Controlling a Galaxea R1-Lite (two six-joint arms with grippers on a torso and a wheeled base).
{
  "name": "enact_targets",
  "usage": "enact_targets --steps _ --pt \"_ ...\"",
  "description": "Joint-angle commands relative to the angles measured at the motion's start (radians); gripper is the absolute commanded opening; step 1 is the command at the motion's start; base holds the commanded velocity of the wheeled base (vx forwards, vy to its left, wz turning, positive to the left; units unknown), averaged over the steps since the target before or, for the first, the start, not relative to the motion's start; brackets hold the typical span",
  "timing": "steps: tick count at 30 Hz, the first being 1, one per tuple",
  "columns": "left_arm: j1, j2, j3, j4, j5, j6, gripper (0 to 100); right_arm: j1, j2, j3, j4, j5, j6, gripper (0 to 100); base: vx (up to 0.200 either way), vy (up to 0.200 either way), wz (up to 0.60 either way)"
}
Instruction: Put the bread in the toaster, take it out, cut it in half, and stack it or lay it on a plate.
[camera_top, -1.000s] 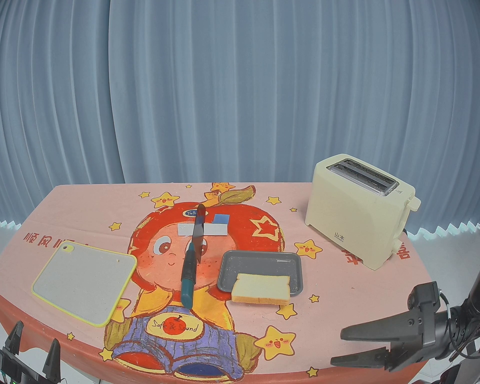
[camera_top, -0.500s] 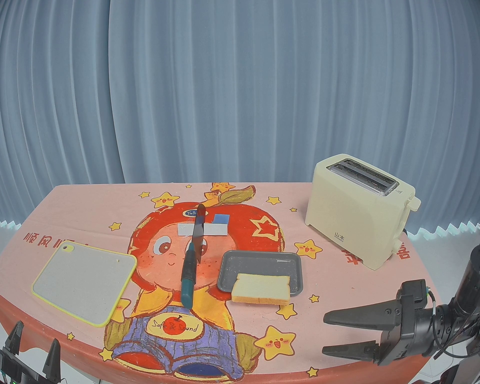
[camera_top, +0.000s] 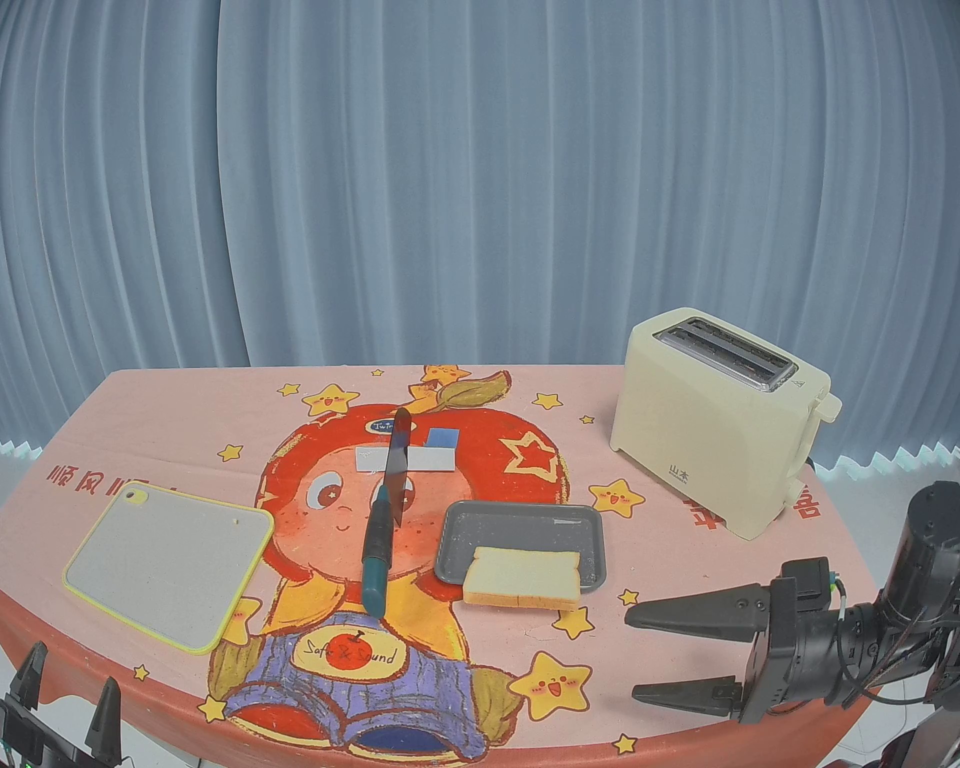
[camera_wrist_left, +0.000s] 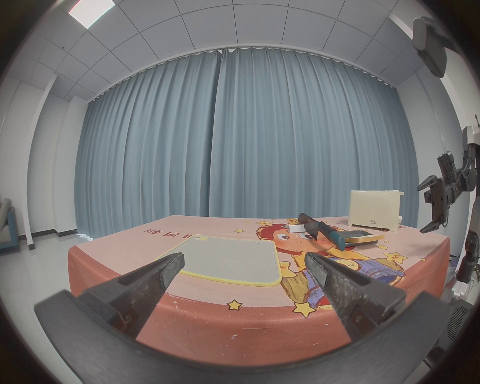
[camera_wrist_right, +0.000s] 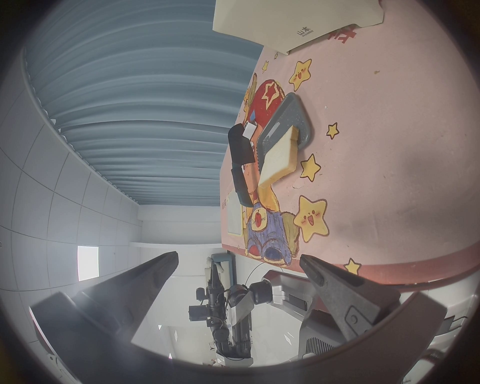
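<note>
Holding nothing, my right end effector (camera_top: 632, 652) gapes wide at the near right edge of the worktop (camera_top: 690, 560). The bread (camera_top: 522, 578), its long axis crosswise on the near rim of the grey tray (camera_top: 520, 530), lies ahead-left of it, much nearer to it than to my open, empty left end effector (camera_top: 70, 670).

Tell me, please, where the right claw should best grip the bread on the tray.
Probably its near edge, coming in low from the robot's side. The bread lies flat with that edge over the tray's near rim, so a finger could slip under. The open right claw is nearest.
</note>
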Motion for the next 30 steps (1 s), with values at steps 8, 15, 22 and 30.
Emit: enact_targets --steps 8,15,22,30 --pt "0.0 0.002 0.018 -0.001 0.0 -0.001 100 0.002 0.124 0.01 -0.098 -0.014 0.046 100 0.0 0.0 0.0" --pt "0.0 0.002 0.018 0.001 0.0 -0.001 100 0.067 0.184 0.001 -0.203 -0.117 0.081 100 0.0 0.0 0.0" --pt "0.0 0.002 0.018 -0.001 0.0 -0.001 100 0.114 0.256 -0.007 -0.278 -0.186 0.087 100 0.0 0.0 0.0" --pt "0.0 0.002 0.018 -0.001 0.0 -0.001 100 0.134 0.304 -0.039 -0.284 -0.215 0.099 100 0.0 0.0 0.0"
